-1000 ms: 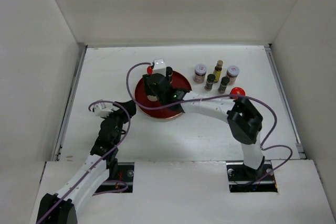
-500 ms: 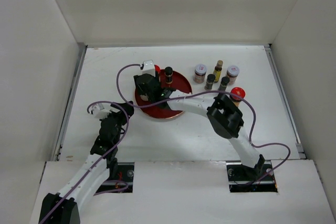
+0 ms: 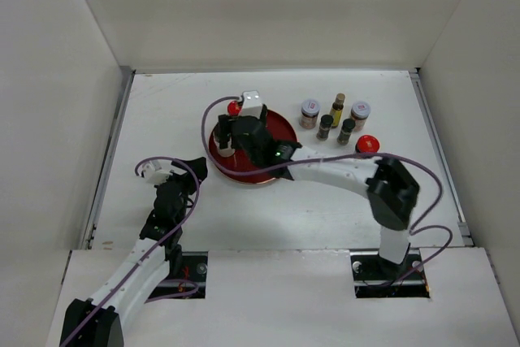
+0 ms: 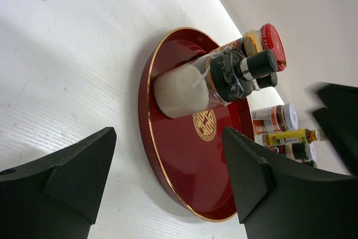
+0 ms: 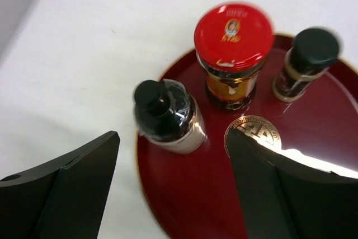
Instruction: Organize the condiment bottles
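Swinging back over the tray (image 5: 184, 194), the right gripper (image 5: 172, 137) has spread its fingers wide and grips nothing. The white bottle (image 5: 168, 116) stands free just beneath them, with the red-lidded jar (image 5: 234, 32) and dark-capped jar (image 5: 305, 62) just beyond. It looks like a placing step finishing. Next it should lift clear and fetch from the row (image 3: 325, 126) well off to its right. The left gripper (image 4: 168, 160) idles open, empty.

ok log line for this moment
right gripper open above tray | three bottles on tray | six bottles on table | left gripper open, empty
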Available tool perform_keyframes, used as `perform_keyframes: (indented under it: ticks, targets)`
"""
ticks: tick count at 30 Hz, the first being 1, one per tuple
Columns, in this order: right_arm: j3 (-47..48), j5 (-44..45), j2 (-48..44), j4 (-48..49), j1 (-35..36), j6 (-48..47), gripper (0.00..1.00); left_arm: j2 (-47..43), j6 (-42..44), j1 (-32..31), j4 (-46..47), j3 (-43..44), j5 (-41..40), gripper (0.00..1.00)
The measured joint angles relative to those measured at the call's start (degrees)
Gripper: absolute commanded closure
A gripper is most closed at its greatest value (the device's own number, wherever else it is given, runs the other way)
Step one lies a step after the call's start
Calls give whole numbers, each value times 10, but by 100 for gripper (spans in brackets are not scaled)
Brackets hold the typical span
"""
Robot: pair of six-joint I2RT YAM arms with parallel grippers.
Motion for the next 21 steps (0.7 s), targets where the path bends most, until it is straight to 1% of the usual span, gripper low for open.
perform_keyframes:
  ticks: [1,2,3,5,6,7,8,9,10,11,12,13,14,15,17,19,21]
  targets:
    - [-28,0,-38,10,1,3,16,0,0,0,0,0,0,24]
    - [-59,1,-78,21,3,5,19,0,0,0,0,0,0,24]
    - [-89,2,-118,30,3,7,27,0,0,0,0,0,0,24]
    - [-158,7,-207,50,1,10,53,0,0,0,0,0,0,24]
    - [-196,13,-253,59,-5,12,60,1,0,0,0,0,0,24]
    - [-231,21,-293,66,-12,13,62,0,0,0,0,0,0,24]
    - [-270,32,-337,68,-24,17,62,0,0,-1,0,0,0,24]
    - [-310,44,-379,67,-40,20,60,0,0,-1,0,0,0,24]
    - [-345,58,-416,62,-60,22,56,0,0,-2,0,0,0,24]
    - [-380,74,-454,51,-87,27,46,1,0,-2,0,0,0,24]
    - [-412,88,-488,36,-118,32,33,1,0,-2,1,0,0,24]
    - [-435,99,-516,17,-147,39,23,1,0,-3,1,0,0,24]
    - [-457,110,-542,-6,-184,44,17,1,0,-4,1,0,-1,24]
    - [-474,118,-563,-32,-219,48,13,1,0,-5,2,0,0,23]
    - [-491,123,-589,-73,-277,53,9,5,0,-7,4,0,0,23]
    - [-496,120,-596,-99,-316,53,6,8,1,-8,8,0,0,23]
    - [-496,109,-591,-113,-337,52,2,11,1,-8,11,0,-1,23]
